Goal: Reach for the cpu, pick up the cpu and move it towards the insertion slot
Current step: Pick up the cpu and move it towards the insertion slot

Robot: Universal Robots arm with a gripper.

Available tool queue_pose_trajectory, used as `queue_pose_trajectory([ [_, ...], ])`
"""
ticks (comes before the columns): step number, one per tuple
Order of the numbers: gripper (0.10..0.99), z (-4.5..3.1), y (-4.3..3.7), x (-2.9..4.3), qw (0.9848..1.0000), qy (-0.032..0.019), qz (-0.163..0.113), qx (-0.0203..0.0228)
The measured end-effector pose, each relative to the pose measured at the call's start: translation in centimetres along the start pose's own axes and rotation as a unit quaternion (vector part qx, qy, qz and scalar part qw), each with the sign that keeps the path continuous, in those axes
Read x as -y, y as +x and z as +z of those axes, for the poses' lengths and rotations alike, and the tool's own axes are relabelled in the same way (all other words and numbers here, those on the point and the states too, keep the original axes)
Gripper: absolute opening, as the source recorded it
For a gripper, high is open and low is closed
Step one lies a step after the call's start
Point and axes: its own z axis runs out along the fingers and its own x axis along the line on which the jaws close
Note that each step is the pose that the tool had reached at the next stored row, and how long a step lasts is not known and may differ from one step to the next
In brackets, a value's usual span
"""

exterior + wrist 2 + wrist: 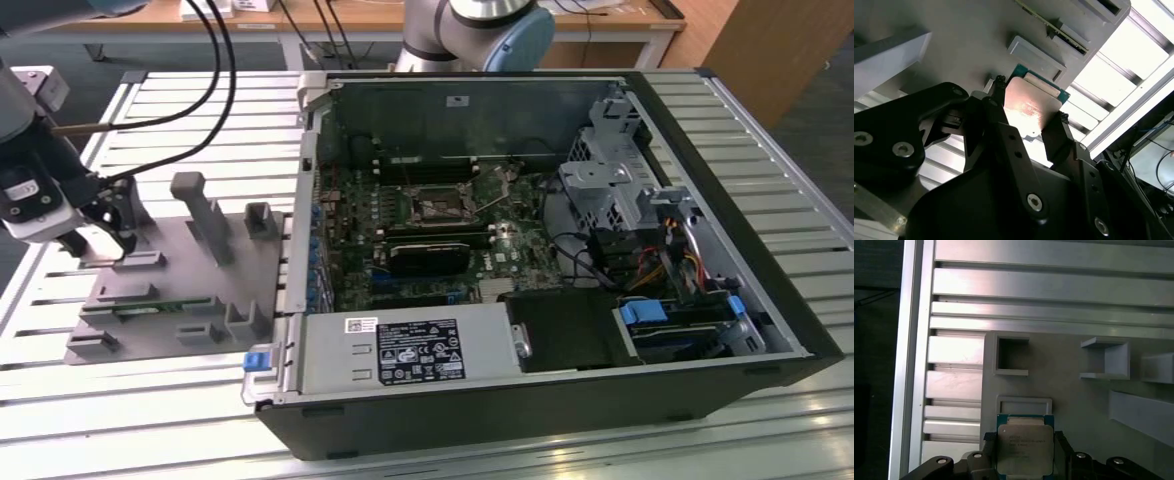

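Note:
The cpu [1024, 450], a small square chip with a shiny metal top and a green rim, sits between my black fingers [1061, 445]. My gripper [1030, 100] is shut on the cpu [1031, 97], one finger at each side edge, holding it just above the grey tray [1079, 400]. In the exterior view my gripper [114, 245] hangs over the tray's [200, 290] corner at the exterior view's left. The insertion slot [438, 207], a silvery frame with a dark centre and a thin lever, lies on the motherboard inside the open computer case [747, 230], far from the gripper.
The tray carries grey posts [203, 205] and blocks [258, 218], and a shallow square recess [1024, 405] lies beside the cpu. A long black card [427, 258] sits below the socket. Case walls, a drive cage [614, 185] and cables [667, 270] surround the motherboard.

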Motion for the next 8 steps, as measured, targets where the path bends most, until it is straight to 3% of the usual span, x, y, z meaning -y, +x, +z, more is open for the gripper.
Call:
queue_pose_trajectory([
  [8,0.541,-0.63,-0.01,-0.03,1.0,0.0,0.0,0.0],
])
